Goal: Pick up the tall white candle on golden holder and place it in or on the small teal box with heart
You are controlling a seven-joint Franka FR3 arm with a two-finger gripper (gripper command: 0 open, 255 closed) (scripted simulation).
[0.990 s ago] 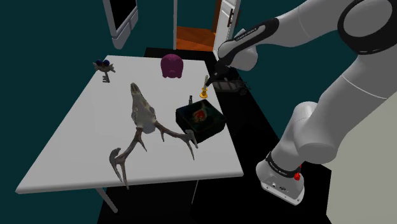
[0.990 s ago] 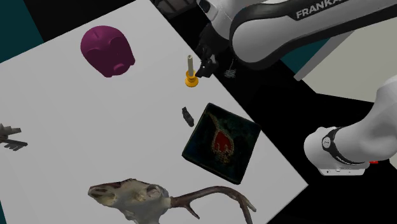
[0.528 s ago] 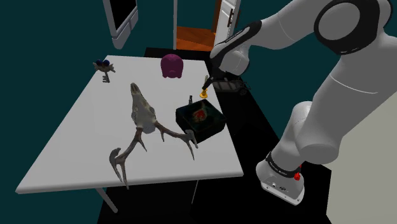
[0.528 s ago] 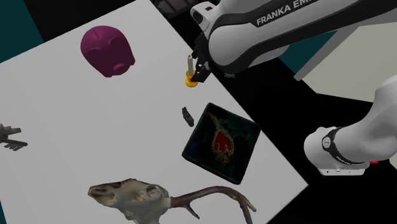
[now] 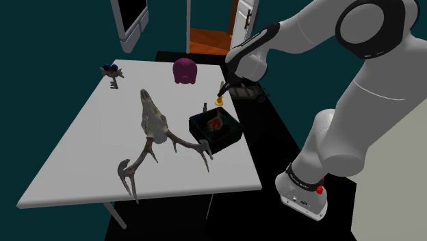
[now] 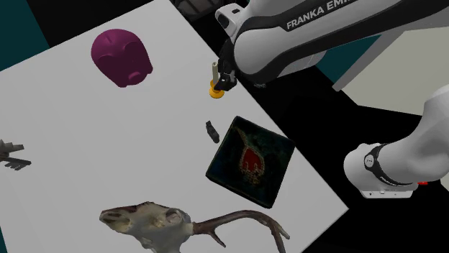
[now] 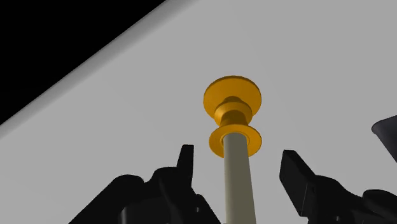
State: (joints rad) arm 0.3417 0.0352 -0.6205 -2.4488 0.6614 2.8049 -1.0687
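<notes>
Near to far: one antlered bone skull (image 5: 152,120), lower centre; one dark teal square box with red heart (image 5: 215,127); one tall pale candle on golden holder (image 5: 220,94), upright on the white bench (image 5: 82,150) right of centre; one magenta piggy bank (image 5: 184,70). Within the last second the black hand (image 7: 236,154) dropped astride the candle: fingers spread, not touching. Closing looks next.
</notes>
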